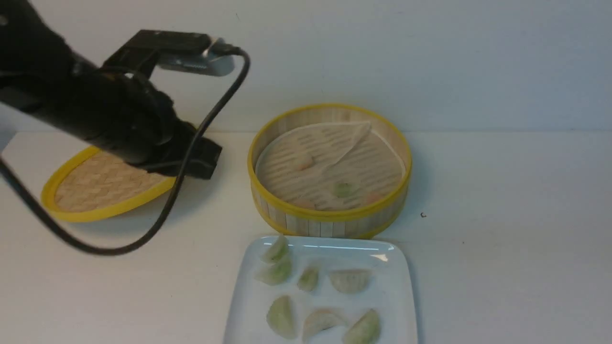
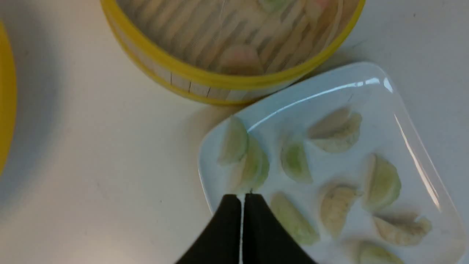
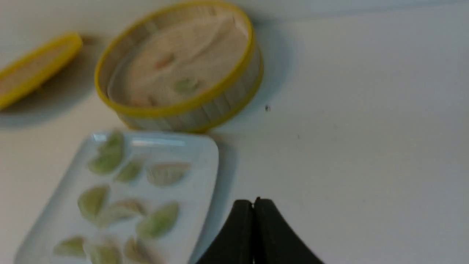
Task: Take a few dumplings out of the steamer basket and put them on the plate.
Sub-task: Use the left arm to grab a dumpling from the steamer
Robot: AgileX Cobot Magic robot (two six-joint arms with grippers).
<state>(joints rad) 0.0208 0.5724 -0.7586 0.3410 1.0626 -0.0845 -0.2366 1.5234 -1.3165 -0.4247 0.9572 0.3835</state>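
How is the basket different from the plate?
The steamer basket is round, deep bamboo with yellow rims; the plate is squarish, shallow and glossy white. The basket holds just a few dumplings; the plate holds more. Both hold green dumplings, but only the basket holds pinkish ones.

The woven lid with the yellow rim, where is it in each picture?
Front view: woven lid left of the steamer basket, partly behind the left arm.
Left wrist view: only a yellow sliver at the frame's edge.
Right wrist view: blurred lid beside the basket, cut by the edge.
Shared landmark: the steamer basket.
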